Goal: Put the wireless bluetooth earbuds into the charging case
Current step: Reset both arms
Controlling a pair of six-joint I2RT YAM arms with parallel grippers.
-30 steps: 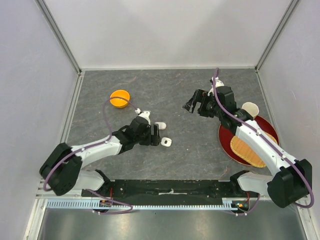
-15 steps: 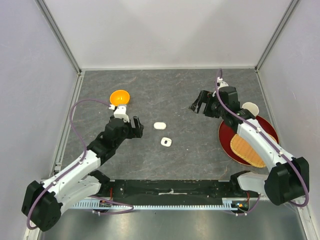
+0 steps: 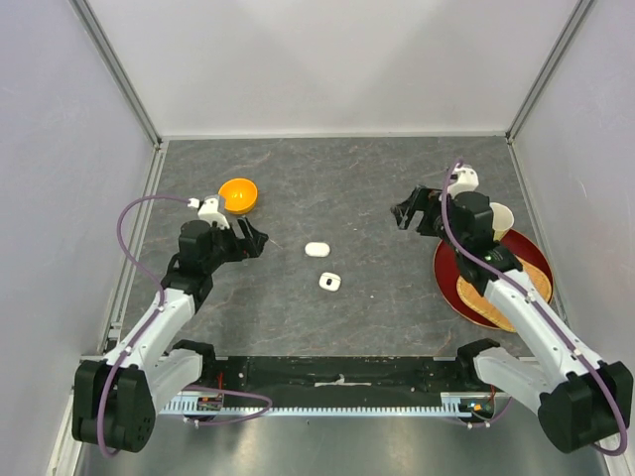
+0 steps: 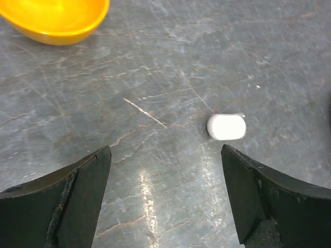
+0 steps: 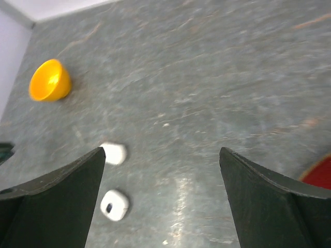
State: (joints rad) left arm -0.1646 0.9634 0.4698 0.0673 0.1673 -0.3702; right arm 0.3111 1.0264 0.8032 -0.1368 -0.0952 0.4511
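Observation:
Two small white charging cases lie mid-table: a closed one (image 3: pixel 317 248) and one (image 3: pixel 330 282) with a dark mark on top. No loose earbuds show in any view. My left gripper (image 3: pixel 254 239) is open and empty, left of the cases and just below the orange bowl (image 3: pixel 239 194). In the left wrist view the gripper (image 4: pixel 165 150) frames bare table, with the closed case (image 4: pixel 226 126) ahead right. My right gripper (image 3: pixel 404 212) is open and empty, well right of the cases. In the right wrist view the gripper (image 5: pixel 161 150) sees both cases (image 5: pixel 114 153) (image 5: pixel 115 205) at lower left.
A red plate (image 3: pixel 448 273) with a woven mat (image 3: pixel 496 299) sits at the right, with a white cup (image 3: pixel 498 215) behind it. The orange bowl also shows in the left wrist view (image 4: pixel 54 18) and the right wrist view (image 5: pixel 49 81). Grey walls enclose the table.
My left arm has pulled back to the left, away from the two cases, gripper open. My right arm has drawn back to the right toward the plate.

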